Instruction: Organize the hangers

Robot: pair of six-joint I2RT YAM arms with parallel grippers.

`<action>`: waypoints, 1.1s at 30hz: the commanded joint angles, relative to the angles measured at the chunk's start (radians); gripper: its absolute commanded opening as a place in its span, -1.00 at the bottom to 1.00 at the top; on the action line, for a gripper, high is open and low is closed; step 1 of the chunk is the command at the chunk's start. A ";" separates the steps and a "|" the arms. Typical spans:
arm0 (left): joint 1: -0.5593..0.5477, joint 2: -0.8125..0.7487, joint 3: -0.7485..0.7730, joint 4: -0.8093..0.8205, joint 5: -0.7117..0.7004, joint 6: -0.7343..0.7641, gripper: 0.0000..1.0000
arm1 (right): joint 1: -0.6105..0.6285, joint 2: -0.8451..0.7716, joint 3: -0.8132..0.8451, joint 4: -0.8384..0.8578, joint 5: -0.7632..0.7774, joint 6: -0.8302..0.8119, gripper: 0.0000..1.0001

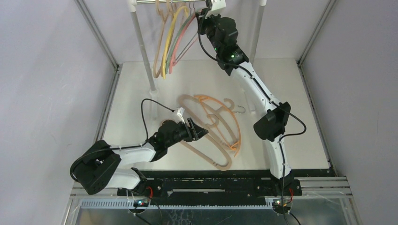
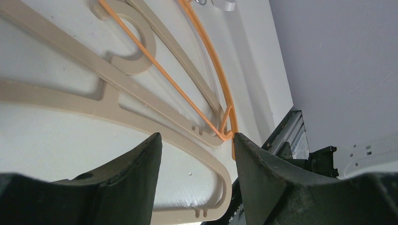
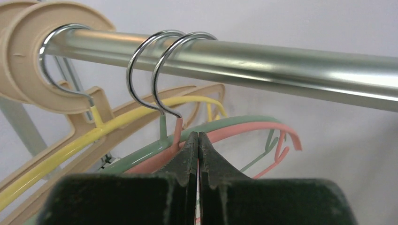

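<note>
Done: hung beige plastic hangers (image 3: 28,56), a thin yellow hanger (image 3: 70,140), a green hanger (image 3: 234,121) and a pink hanger (image 3: 263,129) sit on the round metal rail (image 3: 281,56) at 12 o'clock.
Left to do: loose thick beige hangers (image 1: 223,164) and a thin orange hanger (image 1: 240,138) lie mid-table (roughly half done, I judge).
Left gripper (image 2: 195,138): low at the pile's 8 o'clock side, jaws apart, holding nothing.
Right gripper (image 3: 198,136): raised under the rail, pinched closed, nothing seen in it.
</note>
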 commanded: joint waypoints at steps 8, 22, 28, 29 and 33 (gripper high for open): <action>0.009 -0.021 -0.009 0.048 0.007 0.026 0.24 | 0.016 -0.091 -0.143 -0.026 0.002 0.023 -1.00; 0.009 -0.009 0.012 -0.038 -0.019 0.078 0.25 | 0.023 -0.529 -0.700 0.112 0.185 -0.007 0.46; 0.009 0.014 0.019 -0.047 -0.010 0.086 0.26 | 0.034 -0.732 -0.897 -0.002 0.259 0.046 0.51; 0.009 0.018 0.021 -0.048 -0.009 0.087 0.26 | 0.037 -0.764 -0.931 -0.046 0.261 0.069 0.48; 0.009 0.031 0.025 -0.064 -0.008 0.097 0.26 | 0.076 -0.919 -1.126 -0.190 0.311 0.147 0.42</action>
